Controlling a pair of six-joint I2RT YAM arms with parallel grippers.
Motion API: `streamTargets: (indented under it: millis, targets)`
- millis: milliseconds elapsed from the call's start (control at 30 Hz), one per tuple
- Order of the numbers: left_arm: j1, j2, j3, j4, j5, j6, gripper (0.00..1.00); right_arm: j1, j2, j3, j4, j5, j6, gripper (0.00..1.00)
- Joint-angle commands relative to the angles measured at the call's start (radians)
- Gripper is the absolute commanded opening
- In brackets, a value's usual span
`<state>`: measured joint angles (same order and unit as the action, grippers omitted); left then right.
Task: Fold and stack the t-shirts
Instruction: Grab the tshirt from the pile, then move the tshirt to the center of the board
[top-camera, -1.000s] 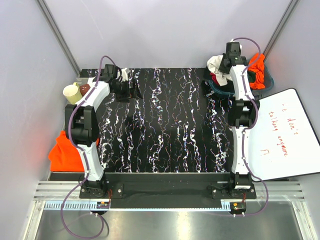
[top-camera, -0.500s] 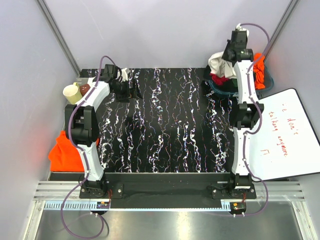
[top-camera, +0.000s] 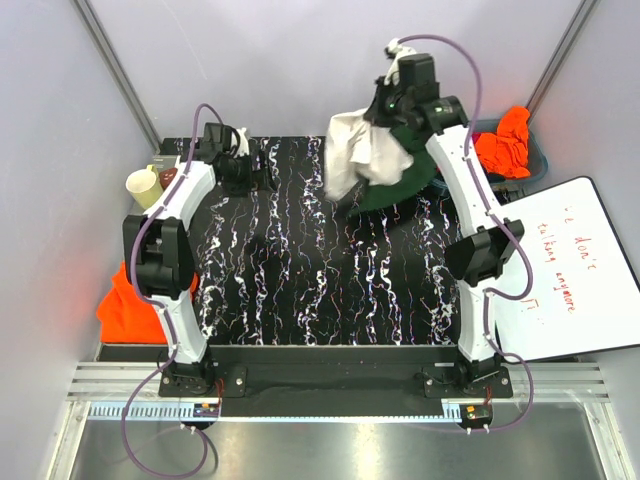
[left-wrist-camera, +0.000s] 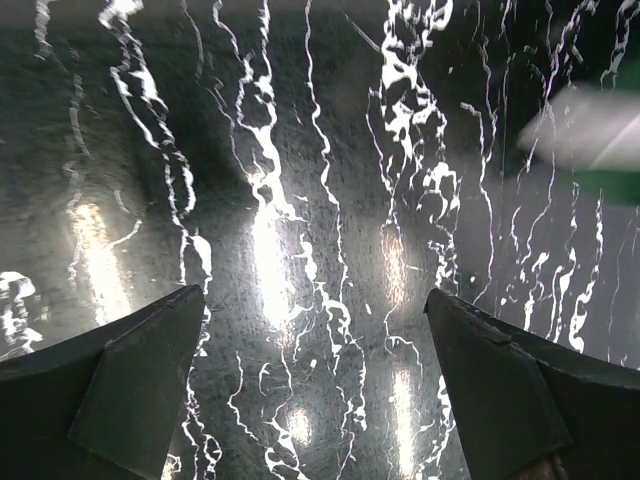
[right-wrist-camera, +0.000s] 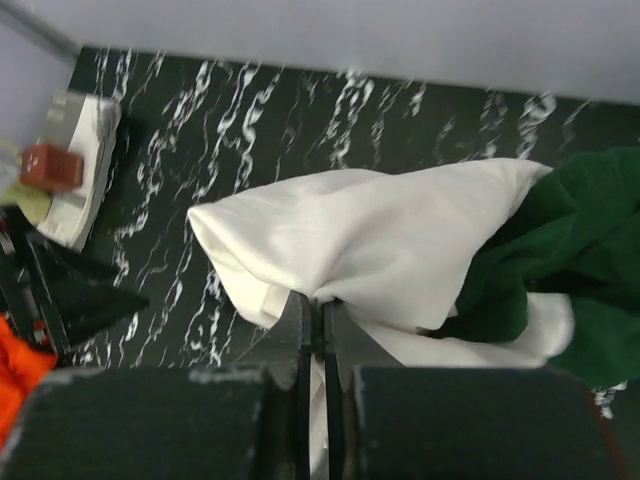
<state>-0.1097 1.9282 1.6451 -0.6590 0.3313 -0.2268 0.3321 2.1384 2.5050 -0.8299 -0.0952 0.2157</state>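
The cream t-shirt (top-camera: 362, 158) with green sleeves is held bunched by the tightly closed right gripper (right-wrist-camera: 322, 305) above the far middle of the table (top-camera: 330, 280), and is found to the right of the left gripper (left-wrist-camera: 312, 300), which is spread wide and empty.

Both arms share one build. The left arm (top-camera: 185, 200) and the right arm (top-camera: 462, 170) have smooth white link shells joined by bulky black joint housings, largest at the elbows in the middle left and middle right of the top view. Thin mauve cables (top-camera: 124, 420) loop out from the black bases (top-camera: 190, 378) at the lower edge and run up along each arm. The left gripper (left-wrist-camera: 312, 293) has matt dark grey, wedge-shaped fingers (left-wrist-camera: 130, 390) tapering to blunt tips. The right gripper (right-wrist-camera: 318, 310) has blocky, grainy black finger bodies (right-wrist-camera: 150, 420) with thin flat inner faces.
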Motion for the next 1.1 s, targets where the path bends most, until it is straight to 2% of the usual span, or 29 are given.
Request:
streamTargets:
  millis: [0,233,367,600,733,767,1067]
  targets:
    - [-0.001,-0.057,0.059,0.032,-0.063,-0.014,0.99,0.027,-0.044,-0.116,-0.001,-0.122,0.007,0.00]
    - [-0.001,-0.048,0.045,0.032,-0.034,-0.022,0.99,0.039,0.030,-0.290,-0.043,-0.242,-0.004,0.00]
    - [-0.001,-0.046,0.039,0.032,-0.034,-0.017,0.99,0.074,0.142,-0.217,-0.177,-0.381,-0.038,0.00]
    - [-0.001,-0.034,0.048,0.032,-0.018,-0.017,0.99,0.162,0.147,-0.273,-0.190,-0.494,-0.130,0.00]
    - [-0.001,-0.031,0.042,0.032,-0.008,-0.020,0.99,0.194,0.134,-0.293,-0.201,-0.553,-0.168,0.02]
    - [-0.001,-0.029,0.041,0.032,-0.003,-0.020,0.99,0.202,0.129,-0.296,-0.204,-0.569,-0.179,0.10]
    - [-0.001,-0.017,0.021,0.032,0.002,-0.028,0.99,0.321,0.089,-0.186,-0.245,-0.528,-0.251,0.12]
